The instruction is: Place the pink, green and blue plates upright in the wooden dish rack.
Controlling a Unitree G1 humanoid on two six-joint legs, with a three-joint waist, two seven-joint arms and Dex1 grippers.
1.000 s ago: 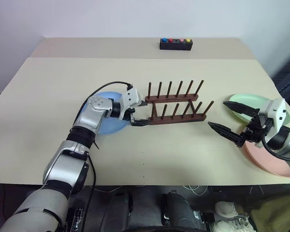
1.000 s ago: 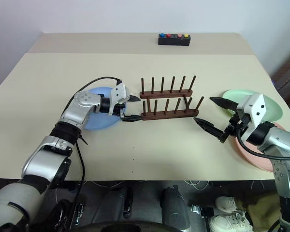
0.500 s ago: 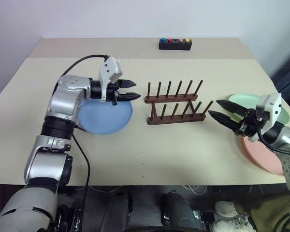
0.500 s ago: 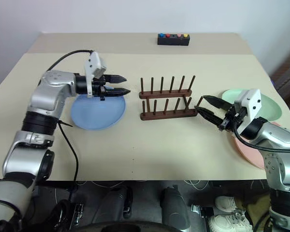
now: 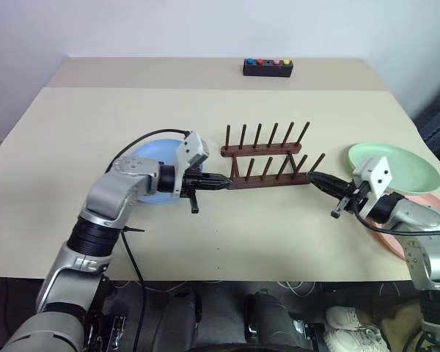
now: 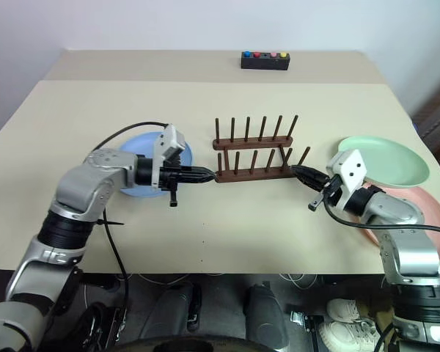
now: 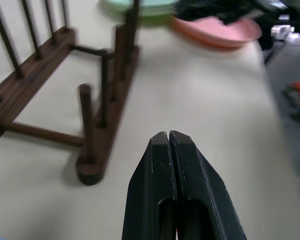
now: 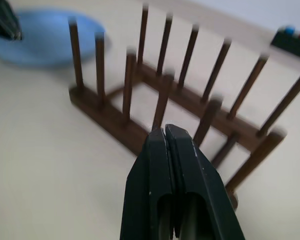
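Observation:
The wooden dish rack (image 5: 268, 158) stands empty at mid-table. To its left the blue plate (image 5: 148, 155) lies flat, partly covered by my left arm. On the right, the green plate (image 5: 405, 166) lies flat, and the pink plate (image 6: 425, 214) sits in front of it, partly under my right arm. My left gripper (image 5: 224, 178) is shut and empty, its tip close to the rack's left end. My right gripper (image 5: 312, 176) is also shut and empty, pointing at the rack's right end. The left wrist view shows the rack's end post (image 7: 87, 125) just beyond the shut fingertips (image 7: 168, 136).
A small black box with coloured buttons (image 5: 267, 67) sits at the table's far edge. Bare tabletop (image 5: 227, 242) stretches in front of the rack toward the near edge.
Both grippers have shut. My left gripper rose over the blue plate, then came back down to the rack's left end. My right gripper sank and moved in toward the rack's right end.

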